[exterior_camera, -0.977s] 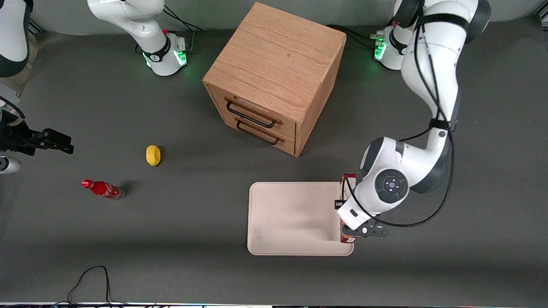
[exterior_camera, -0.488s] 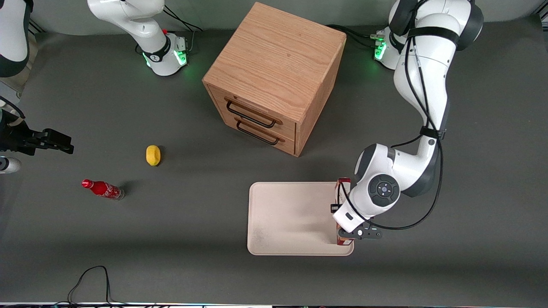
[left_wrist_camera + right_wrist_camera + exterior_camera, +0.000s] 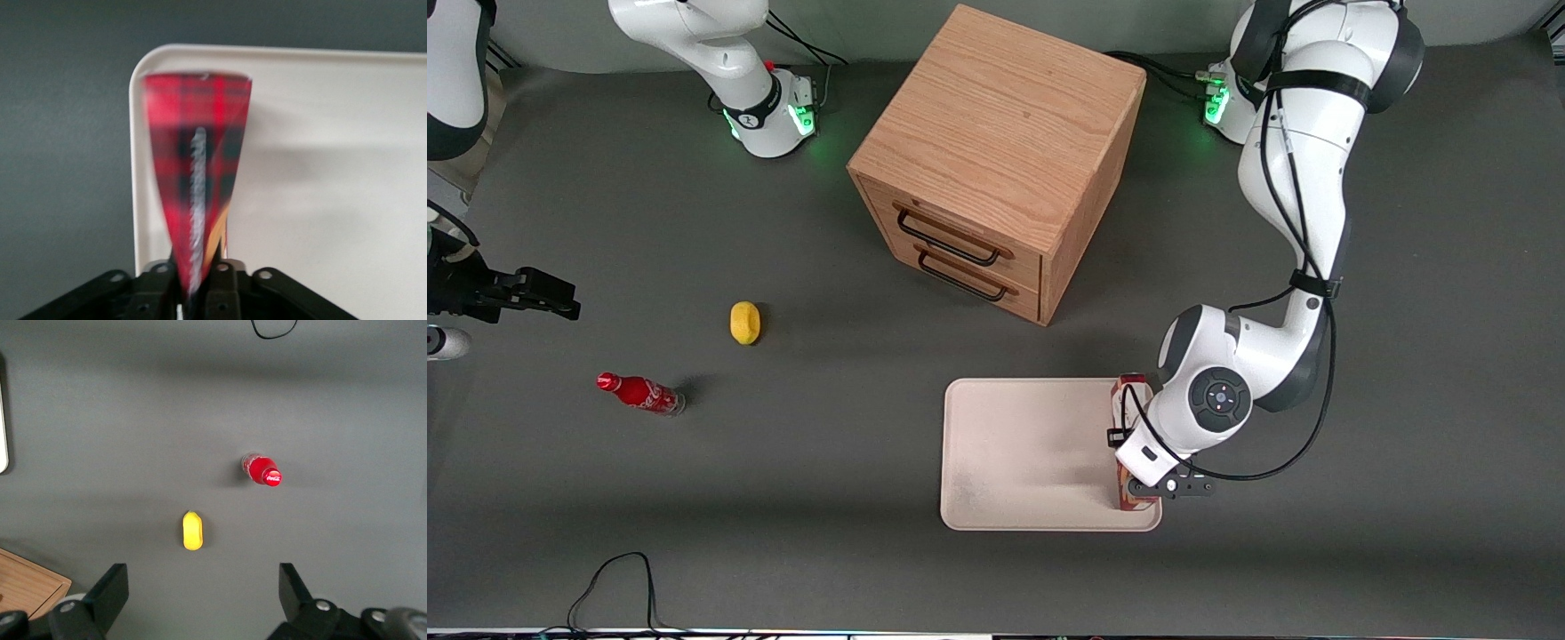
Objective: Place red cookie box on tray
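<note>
The red cookie box [image 3: 197,167] looks like printed card with a slight sheen, its tartan face creased along a pale worn line. The gripper [image 3: 193,283], over the tray's edge toward the working arm's end, is matt black plastic, clamped on the carton. The tray [image 3: 1032,453] is smooth matt cream plastic, smudged grey at its 7 o'clock corner. The table [image 3: 783,498] is dull grey, cloth-like.

The tool [image 3: 1138,487] is carrying the red cookie box [image 3: 1121,391] in over the tray [image 3: 1032,453], sliding from the tray's rim at the working arm's end toward its middle, clamp still tight.
</note>
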You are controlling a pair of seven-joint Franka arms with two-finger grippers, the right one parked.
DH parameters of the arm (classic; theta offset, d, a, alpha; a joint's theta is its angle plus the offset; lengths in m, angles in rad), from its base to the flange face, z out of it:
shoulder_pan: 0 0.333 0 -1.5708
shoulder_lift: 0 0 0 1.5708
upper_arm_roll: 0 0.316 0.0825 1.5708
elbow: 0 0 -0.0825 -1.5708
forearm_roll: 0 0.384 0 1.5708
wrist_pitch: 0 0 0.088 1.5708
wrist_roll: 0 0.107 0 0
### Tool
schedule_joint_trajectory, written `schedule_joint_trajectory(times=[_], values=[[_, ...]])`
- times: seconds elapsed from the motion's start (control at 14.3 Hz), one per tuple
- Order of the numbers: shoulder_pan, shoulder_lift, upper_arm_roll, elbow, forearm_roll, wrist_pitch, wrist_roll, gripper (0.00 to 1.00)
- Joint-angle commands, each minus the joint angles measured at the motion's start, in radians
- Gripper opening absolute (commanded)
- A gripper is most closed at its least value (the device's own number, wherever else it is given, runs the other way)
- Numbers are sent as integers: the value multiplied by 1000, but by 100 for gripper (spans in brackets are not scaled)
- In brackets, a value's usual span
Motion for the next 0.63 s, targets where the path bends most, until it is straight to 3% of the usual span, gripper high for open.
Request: schedule_joint_trajectory(times=[0.0,0.28,0.56], values=[[-27,-4,24,-4,-14,36,-20,100],[-18,-114,24,-21,-11,-57,-8,100],[46,-356,24,-207,6,-123,6,100]])
